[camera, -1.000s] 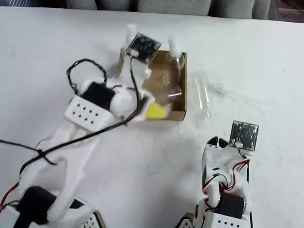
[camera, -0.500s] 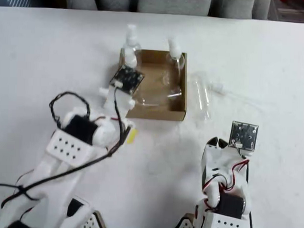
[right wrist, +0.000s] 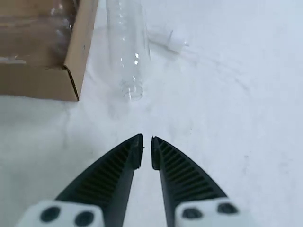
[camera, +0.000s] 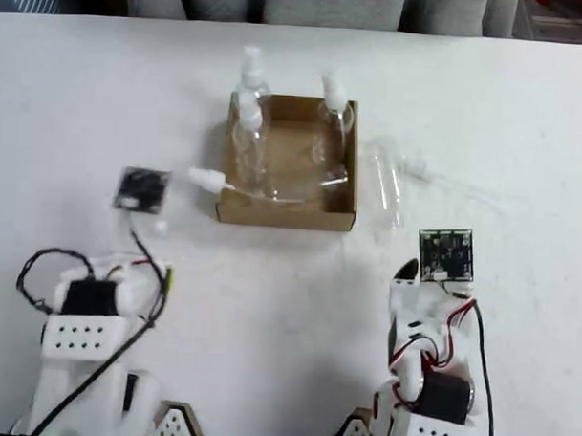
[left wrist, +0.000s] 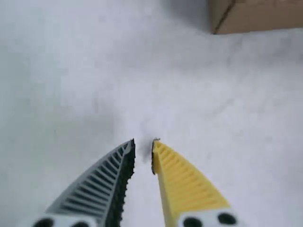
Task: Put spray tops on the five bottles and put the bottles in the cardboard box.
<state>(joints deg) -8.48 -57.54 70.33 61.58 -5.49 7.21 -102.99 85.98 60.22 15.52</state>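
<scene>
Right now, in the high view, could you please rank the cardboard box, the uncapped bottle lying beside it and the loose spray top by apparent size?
1. cardboard box, clearly the largest.
2. uncapped bottle, shorter than the box's side.
3. loose spray top, smallest; its thin tube is faint, so its full length is unsure.

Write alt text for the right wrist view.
The right arm's black gripper, shut and empty, hangs over the white table, pointing at a capless clear plastic bottle lying flat. A white spray top lies on one side of it, a brown cardboard box on the other.
</scene>
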